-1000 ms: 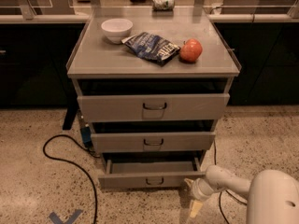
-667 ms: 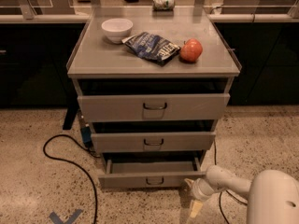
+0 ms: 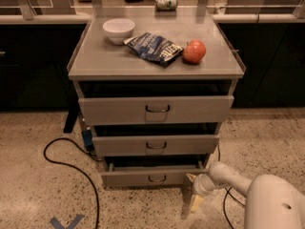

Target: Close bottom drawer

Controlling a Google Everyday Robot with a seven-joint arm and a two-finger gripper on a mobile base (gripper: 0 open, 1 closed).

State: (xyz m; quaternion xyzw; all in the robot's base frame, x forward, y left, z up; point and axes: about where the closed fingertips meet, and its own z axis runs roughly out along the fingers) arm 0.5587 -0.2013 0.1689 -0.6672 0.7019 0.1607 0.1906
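Observation:
The bottom drawer (image 3: 152,177) is the lowest of three grey drawers in the cabinet, with a small dark handle (image 3: 157,178) at its centre. It stands pulled out a little, with a dark gap above its front panel. My gripper (image 3: 193,199) hangs low at the drawer's right front corner, just in front of and below the panel's right end. Its yellowish fingertips (image 3: 195,203) point down toward the floor. The white arm (image 3: 228,178) reaches in from the lower right.
The middle drawer (image 3: 155,145) and top drawer (image 3: 156,109) also stand slightly open. On the cabinet top (image 3: 95,61) are a white bowl (image 3: 118,30), a chip bag (image 3: 155,47), an apple (image 3: 194,51) and a can (image 3: 166,3). A black cable (image 3: 71,168) loops on the floor at left.
The camera view has not shifted; the gripper stays at the bottom drawer's right front corner. The drawer looks a little less far out than before.

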